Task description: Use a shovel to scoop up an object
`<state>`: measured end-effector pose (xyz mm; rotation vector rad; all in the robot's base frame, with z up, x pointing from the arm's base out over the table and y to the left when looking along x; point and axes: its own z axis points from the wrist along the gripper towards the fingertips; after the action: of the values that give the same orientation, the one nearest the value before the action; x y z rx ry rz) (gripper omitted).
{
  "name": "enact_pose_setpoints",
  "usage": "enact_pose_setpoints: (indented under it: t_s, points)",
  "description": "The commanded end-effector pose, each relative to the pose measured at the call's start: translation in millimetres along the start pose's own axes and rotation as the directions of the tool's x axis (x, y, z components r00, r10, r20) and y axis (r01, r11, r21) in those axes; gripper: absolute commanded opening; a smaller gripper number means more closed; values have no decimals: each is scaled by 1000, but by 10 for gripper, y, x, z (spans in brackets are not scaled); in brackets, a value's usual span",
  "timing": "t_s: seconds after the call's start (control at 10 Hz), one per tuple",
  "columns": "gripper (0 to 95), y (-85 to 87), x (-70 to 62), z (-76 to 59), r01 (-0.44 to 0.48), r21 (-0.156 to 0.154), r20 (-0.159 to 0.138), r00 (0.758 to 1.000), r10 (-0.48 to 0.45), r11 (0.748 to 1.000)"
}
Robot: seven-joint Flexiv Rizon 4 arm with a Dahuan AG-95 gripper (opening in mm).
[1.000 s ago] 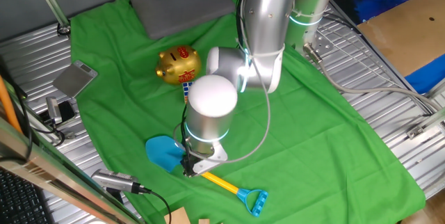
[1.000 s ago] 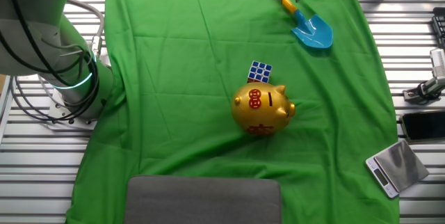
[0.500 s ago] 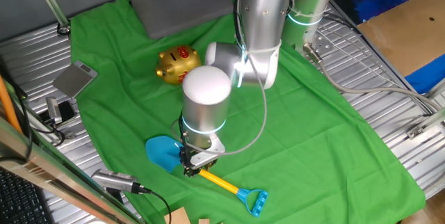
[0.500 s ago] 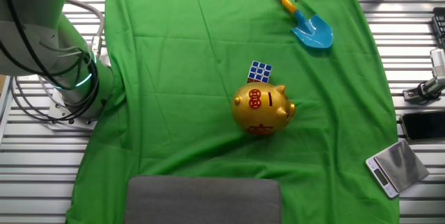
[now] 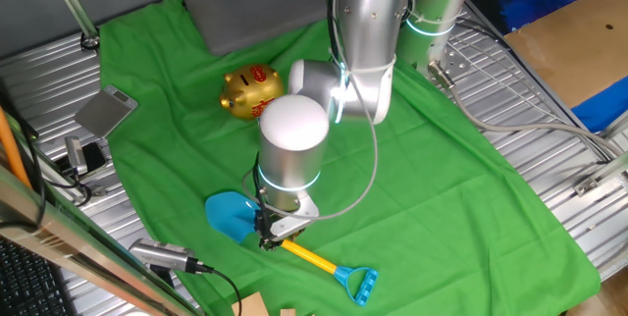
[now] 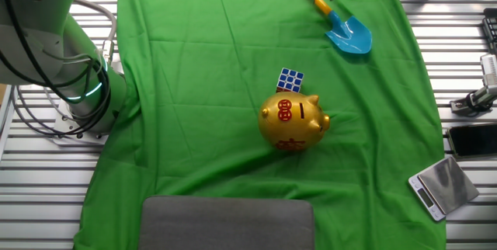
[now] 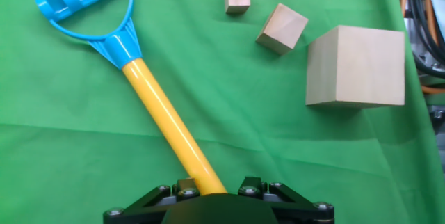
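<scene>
The hand (image 5: 267, 235) pinches the shovel (image 5: 285, 238) by its yellow shaft on the tabletop (image 6: 194, 87), while the cube (image 6: 290, 80) waits unscooped beside the far piggy bank (image 6: 293, 122).

The arm (image 5: 294, 149) hides the cube behind the piggy bank (image 5: 250, 91); the tool's (image 7: 208, 190) fingertips are cut off.

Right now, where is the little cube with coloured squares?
In the other fixed view, the small multicoloured cube sits mid-cloth, right behind the round gold piggy bank, well away from the blue-bladed toy shovel.

Piggy bank (image 6: 293, 123) touching cube (image 6: 290, 80)
</scene>
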<state>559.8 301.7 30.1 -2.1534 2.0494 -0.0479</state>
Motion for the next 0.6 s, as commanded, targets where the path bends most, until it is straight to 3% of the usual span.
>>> enact_pose_setpoints:
  t_s: [0.1, 0.4, 0.6]
  points:
    - [380, 15, 12, -21, -2, -5, -23, 1000, 2, 1000]
    - [380, 15, 12, -21, 28, -17, -66, 997, -29, 999]
    - [380, 15, 12, -21, 35, -20, -59, 998, -37, 999]
